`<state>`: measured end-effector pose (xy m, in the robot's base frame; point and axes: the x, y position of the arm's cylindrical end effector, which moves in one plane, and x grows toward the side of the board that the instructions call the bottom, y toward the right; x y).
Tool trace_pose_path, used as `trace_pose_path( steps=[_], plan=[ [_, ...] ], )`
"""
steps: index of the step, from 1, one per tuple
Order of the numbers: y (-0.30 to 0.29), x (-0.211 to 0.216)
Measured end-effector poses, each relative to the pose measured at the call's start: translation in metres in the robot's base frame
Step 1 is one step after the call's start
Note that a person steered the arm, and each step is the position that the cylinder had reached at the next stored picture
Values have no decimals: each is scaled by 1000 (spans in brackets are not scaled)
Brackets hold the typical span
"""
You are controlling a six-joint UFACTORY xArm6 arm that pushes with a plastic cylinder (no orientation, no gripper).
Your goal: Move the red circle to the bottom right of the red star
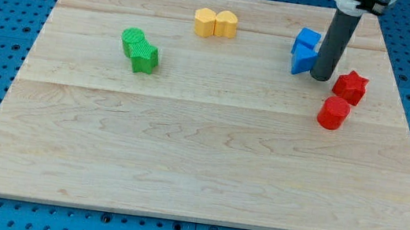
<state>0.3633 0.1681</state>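
The red circle block [334,114] lies just below and slightly to the view's left of the red star block [350,87], so the bottom-right placement appears unfinished. My tip [320,78], a bare rod with no jaws, stands between the blue blocks [305,51] and the star, touching neither red block.

On the counter [198,170], the red star [350,86] is sitting near the view's right edge, with the red circle [334,114] lying just below it, slightly leftward. The tip [320,77] is resting between the star and the two blue blocks [304,52] to its left. Two touching yellow blocks [215,23] are sitting at top centre; two touching green blocks [140,49] are lying further left
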Motion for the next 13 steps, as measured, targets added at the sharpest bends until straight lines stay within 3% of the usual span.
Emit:
trace_pose_path(
  steps=[2,3,4,5,6,13],
  plan=[
    [-98,0],
    [-96,4],
    [-96,45],
    [-95,45],
    [-94,76],
    [-3,76]
  ],
)
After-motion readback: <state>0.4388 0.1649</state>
